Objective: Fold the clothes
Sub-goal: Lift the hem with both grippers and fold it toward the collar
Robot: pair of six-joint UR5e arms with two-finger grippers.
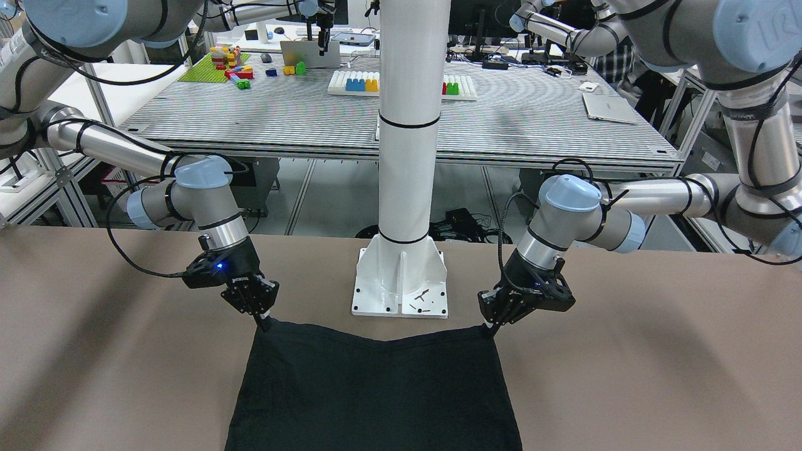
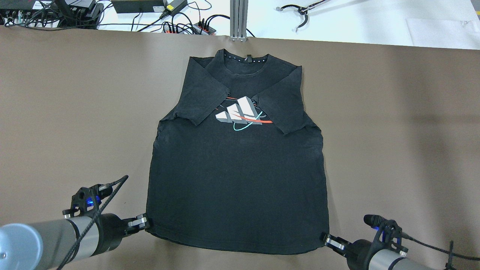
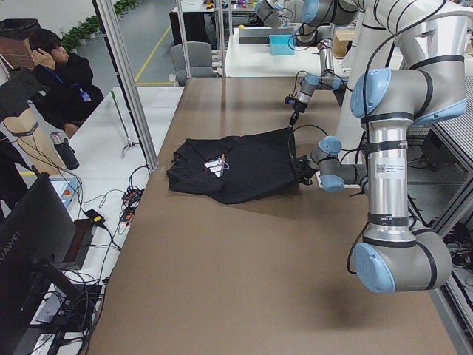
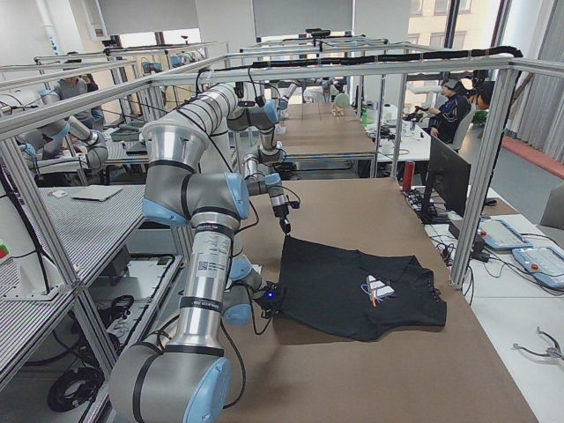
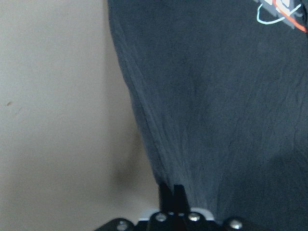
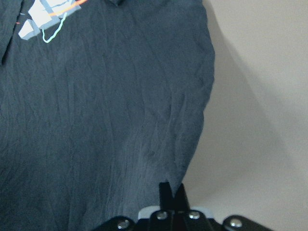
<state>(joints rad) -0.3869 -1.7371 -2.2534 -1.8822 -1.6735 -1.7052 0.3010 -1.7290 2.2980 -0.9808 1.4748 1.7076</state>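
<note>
Fabric first, from the front-facing camera: a black T-shirt (image 1: 376, 388) is held up by its hem over the brown desk (image 1: 94, 351), just in front of the base plate (image 1: 401, 288) of the white post (image 1: 407, 125), and runs off the view's lower edge; the left pincer (image 1: 492, 327) meets one hem corner and the right pincer (image 1: 263, 321) the other, each tilted down to the cloth; the hem dips between the two corners.

Overhead: the T-shirt is spread out near the middle of the desk, collar (image 2: 245, 62) at the far side, hem nearest the robot; both sleeves (image 2: 202, 93) are folded inward over the chest and partly cover a white, red and teal logo (image 2: 240, 114); the pincers sit at the two near corners - the left at the view's left, the right at its right.

Left side camera: the near arm reaches to the near hem corner, the far arm to the other; a person (image 3: 63, 74) sits off to the left of the desk.

Right side camera: the same layout, with the shirt dark against the brown top.

Left wrist: the fingers (image 5: 165, 197) are clenched together on the hem corner - fabric gathers in creases toward them.

Right wrist: the fingers (image 6: 165, 195) are likewise pinched tight on the shirt's corner, bare desk beside it.
</note>
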